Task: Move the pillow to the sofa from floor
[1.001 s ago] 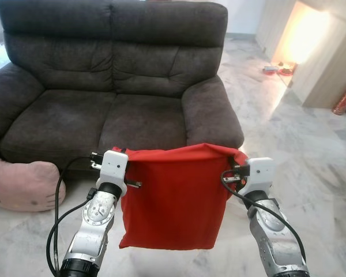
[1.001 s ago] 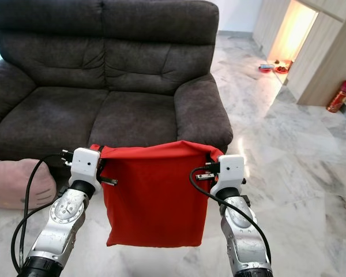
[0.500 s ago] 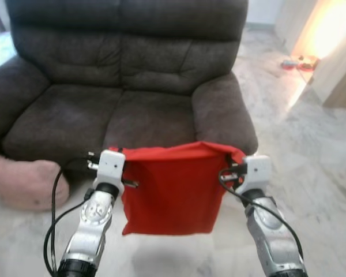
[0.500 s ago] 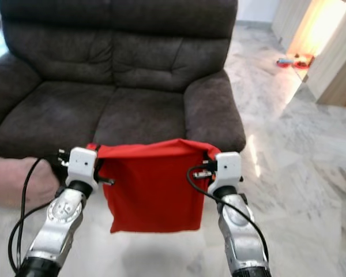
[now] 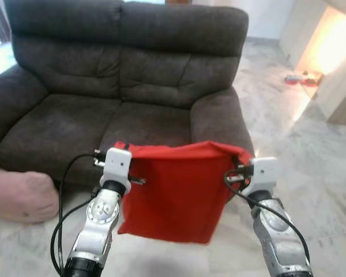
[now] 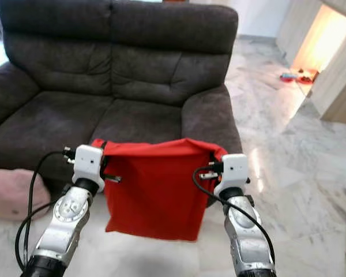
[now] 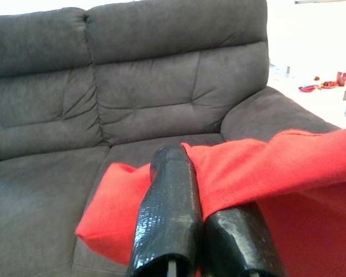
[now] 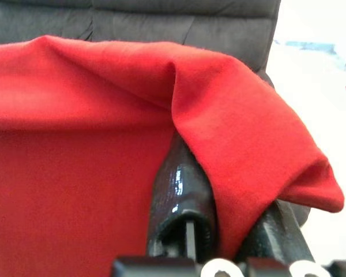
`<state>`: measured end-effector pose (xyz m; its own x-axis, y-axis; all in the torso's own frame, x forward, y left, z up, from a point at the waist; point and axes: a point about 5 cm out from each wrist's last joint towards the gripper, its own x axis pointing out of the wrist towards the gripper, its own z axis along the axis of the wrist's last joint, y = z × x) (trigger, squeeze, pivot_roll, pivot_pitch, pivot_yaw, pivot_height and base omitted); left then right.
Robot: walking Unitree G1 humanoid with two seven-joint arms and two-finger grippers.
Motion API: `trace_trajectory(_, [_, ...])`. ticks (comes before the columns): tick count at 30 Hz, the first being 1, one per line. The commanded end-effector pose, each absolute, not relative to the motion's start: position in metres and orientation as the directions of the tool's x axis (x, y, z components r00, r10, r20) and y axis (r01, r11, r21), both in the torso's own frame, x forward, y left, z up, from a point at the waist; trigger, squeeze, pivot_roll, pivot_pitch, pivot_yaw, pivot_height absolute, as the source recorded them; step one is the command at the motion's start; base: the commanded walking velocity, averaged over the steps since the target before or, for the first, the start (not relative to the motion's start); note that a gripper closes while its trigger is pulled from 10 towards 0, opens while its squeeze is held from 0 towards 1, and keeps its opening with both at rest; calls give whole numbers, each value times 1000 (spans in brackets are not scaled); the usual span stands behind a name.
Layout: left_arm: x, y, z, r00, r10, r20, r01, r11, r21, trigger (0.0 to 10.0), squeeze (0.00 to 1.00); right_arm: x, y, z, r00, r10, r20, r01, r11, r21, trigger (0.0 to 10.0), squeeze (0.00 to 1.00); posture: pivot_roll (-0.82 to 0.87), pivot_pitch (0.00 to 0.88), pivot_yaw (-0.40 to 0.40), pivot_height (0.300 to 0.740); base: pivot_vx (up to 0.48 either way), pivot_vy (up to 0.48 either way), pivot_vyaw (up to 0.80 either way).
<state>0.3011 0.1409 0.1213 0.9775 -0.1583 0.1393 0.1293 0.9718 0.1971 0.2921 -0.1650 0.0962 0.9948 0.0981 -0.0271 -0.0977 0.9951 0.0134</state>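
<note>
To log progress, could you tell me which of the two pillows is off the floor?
The red pillow, hanging between the left gripper and right gripper; the pink pillow lies on the floor.

Pillow (image 5: 176,190) before sofa (image 5: 127,81)

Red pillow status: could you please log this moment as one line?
red pillow: held off floor | left tool: gripping corner | right tool: gripping corner | sofa: ahead

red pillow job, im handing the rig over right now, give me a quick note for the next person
Left gripper: shut on the red pillow, at its upper left corner.
Right gripper: shut on its upper right corner.
The pillow hangs between the arms, off the floor, in front of the dark sofa.
Done: pickup.
Left: carry it over the seat, lower, release. A pink cushion lies on the floor in front of the sofa's left end.
</note>
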Motion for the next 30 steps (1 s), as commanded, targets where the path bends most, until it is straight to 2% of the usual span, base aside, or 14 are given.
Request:
trace_trajectory(1, [304, 150, 141, 965, -130, 229, 82, 974, 211, 10000, 0, 298, -169, 117, 995, 72, 62, -73, 997, 14, 10000, 0, 42, 9, -63, 740, 319, 0, 0])
trace_trajectory(5, [304, 150, 140, 966, -128, 226, 80, 974, 210, 10000, 0, 299, -169, 116, 996, 67, 54, -68, 998, 14, 10000, 0, 43, 9, -64, 740, 322, 0, -213])
trace_trajectory(11, [303, 151, 139, 966, -126, 224, 79, 975, 209, 10000, 0, 298, -168, 115, 996, 72, 54, -73, 997, 17, 10000, 0, 44, 13, -65, 740, 322, 0, -743])
trace_trajectory(30, [302, 150, 140, 966, -127, 226, 79, 974, 210, 10000, 0, 297, -162, 116, 993, 95, 64, -94, 995, -14, 10000, 0, 46, 19, -64, 740, 281, 0, 0])
